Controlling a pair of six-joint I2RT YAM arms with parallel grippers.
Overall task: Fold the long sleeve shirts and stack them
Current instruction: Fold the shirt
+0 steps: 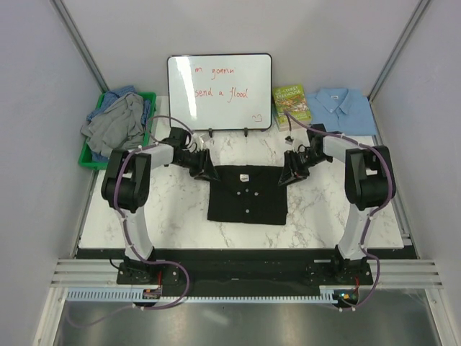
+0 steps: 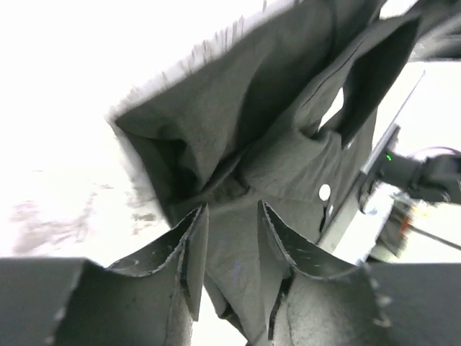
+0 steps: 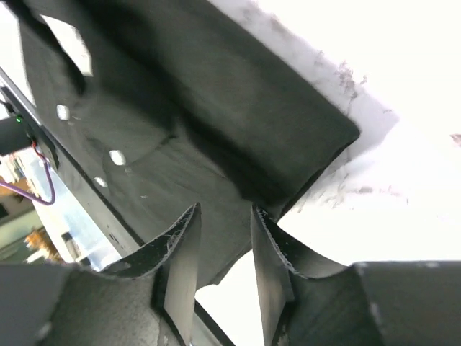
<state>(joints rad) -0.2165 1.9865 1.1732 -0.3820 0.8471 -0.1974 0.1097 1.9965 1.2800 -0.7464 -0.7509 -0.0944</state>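
Note:
The black shirt (image 1: 246, 193), with small pale buttons, lies folded into a rectangle on the marble table (image 1: 180, 216). My left gripper (image 1: 204, 170) is at its upper left corner. In the left wrist view bunched black fabric (image 2: 238, 137) fills the narrow gap between the fingers (image 2: 189, 245). My right gripper (image 1: 291, 170) is at the upper right corner. In the right wrist view the shirt's edge (image 3: 216, 144) runs between its fingers (image 3: 180, 252). A light blue collared shirt (image 1: 344, 107) lies folded at the back right. Grey and blue shirts (image 1: 115, 124) are heaped in a green bin (image 1: 148, 108).
A whiteboard (image 1: 220, 90) with red writing stands at the back centre on small feet. A green-covered book (image 1: 292, 103) lies between it and the blue shirt. White walls enclose the table on three sides.

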